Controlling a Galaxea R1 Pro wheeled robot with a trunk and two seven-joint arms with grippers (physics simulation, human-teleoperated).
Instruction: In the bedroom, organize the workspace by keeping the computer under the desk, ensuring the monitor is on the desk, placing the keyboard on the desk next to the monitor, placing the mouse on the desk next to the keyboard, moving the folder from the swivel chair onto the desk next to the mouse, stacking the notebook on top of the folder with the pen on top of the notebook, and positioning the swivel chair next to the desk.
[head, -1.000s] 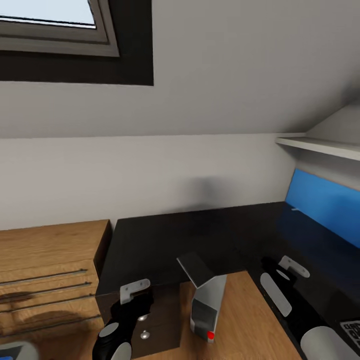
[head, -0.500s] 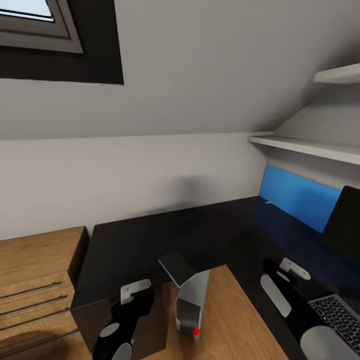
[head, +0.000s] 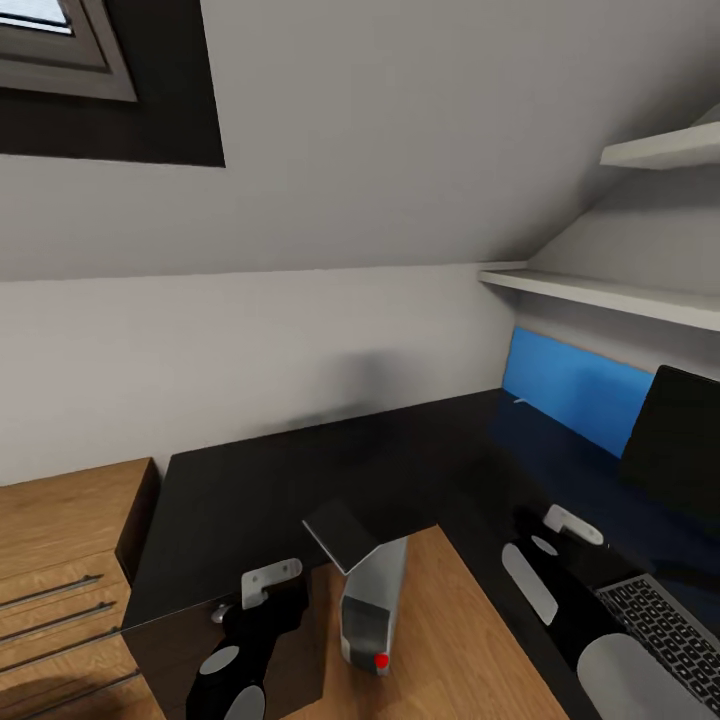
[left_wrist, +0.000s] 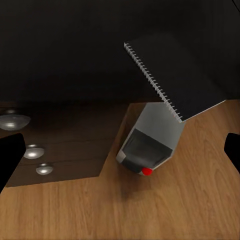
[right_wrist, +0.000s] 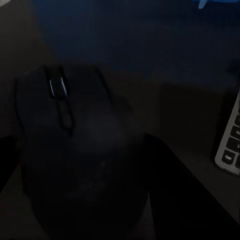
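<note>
A black L-shaped desk (head: 300, 480) is seen in the head view, filling the corner below a sloped wall. The computer (head: 368, 590), a grey tower with a red button, is stood on the wooden floor in the desk's inner corner, at about 6 o'clock in the head view; its long axis is run from 6 toward 12 o'clock, its front with the red button faced toward the camera, and a black spiral-bound notebook is laid over its top end.

The keyboard (head: 665, 630) is laid on the desk at 4 o'clock, beside the dark monitor (head: 675, 450) at 3 o'clock.

In the right wrist view the mouse (right_wrist: 75, 150) is gripped between the dark fingers of the right gripper (right_wrist: 80, 165), its scroll wheel pointed toward 11 o'clock and its long axis run from 5 to 11 o'clock.

The left gripper (left_wrist: 120, 150) is held wide apart above the floor, with nothing between its fingers.
</note>
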